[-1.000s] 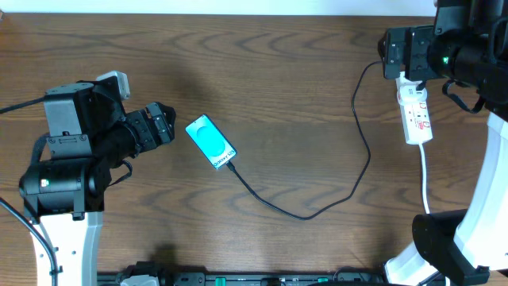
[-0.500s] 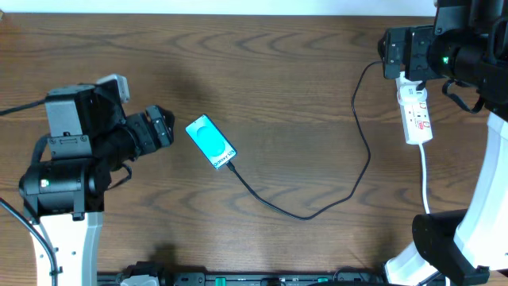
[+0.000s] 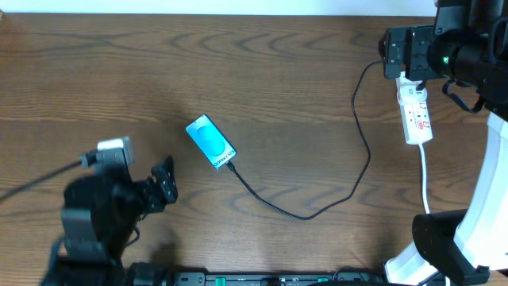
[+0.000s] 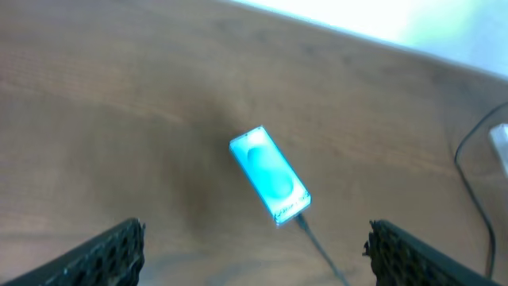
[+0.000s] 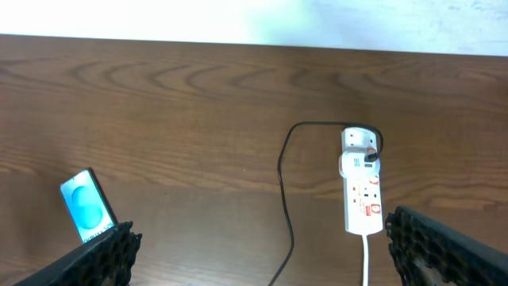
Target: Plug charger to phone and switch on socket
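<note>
The phone (image 3: 211, 143) lies face up, its teal screen lit, left of the table's middle. The charger (image 3: 305, 216), a thin black cable, runs from the phone's lower end in a loop to the plug at the socket (image 3: 417, 115) at the far right. Its connector tip sits at the phone's port. My left gripper (image 3: 163, 187) is open and empty, near the front left, apart from the phone (image 4: 270, 175). My right gripper (image 5: 262, 226) is open and empty above the table, with the socket (image 5: 363, 199) and cable (image 5: 282, 175) below it.
The socket's white cord (image 3: 425, 183) runs toward the front edge at the right. The right arm's base (image 3: 444, 246) stands at the front right. The table's far edge borders a pale wall (image 5: 254, 20).
My left arm has pulled back toward the front, away from the phone. The right arm, phone, cable and socket have not moved.
</note>
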You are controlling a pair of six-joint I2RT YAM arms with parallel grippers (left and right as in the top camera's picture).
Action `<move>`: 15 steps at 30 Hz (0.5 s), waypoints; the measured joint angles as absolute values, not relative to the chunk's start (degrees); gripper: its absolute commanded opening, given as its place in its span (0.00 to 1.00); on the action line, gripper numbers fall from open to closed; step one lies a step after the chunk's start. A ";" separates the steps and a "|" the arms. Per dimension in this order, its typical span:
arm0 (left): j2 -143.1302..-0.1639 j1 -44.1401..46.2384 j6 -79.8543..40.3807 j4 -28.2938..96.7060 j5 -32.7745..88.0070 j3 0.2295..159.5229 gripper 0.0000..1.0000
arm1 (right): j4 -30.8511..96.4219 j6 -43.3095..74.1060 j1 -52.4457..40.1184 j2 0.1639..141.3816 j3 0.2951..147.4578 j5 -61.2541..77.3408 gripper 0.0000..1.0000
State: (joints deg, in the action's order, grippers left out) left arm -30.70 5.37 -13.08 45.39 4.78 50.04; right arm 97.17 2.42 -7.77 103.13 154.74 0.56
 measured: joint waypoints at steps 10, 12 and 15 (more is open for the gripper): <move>-9.17 3.57 -13.06 4.64 6.35 21.34 0.90 | 97.17 2.42 -7.77 103.13 154.74 0.40 0.99; -6.79 2.66 -13.08 -3.22 6.74 16.23 0.90 | 97.17 2.42 -7.77 103.13 154.74 0.40 0.99; -3.57 1.06 -13.08 -9.26 7.03 9.98 0.90 | 97.17 2.42 -7.77 103.13 154.74 0.40 0.99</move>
State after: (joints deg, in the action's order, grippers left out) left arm -3.57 1.06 -13.08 -9.26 7.03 9.98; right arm 97.17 2.42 -7.77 103.13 154.74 0.40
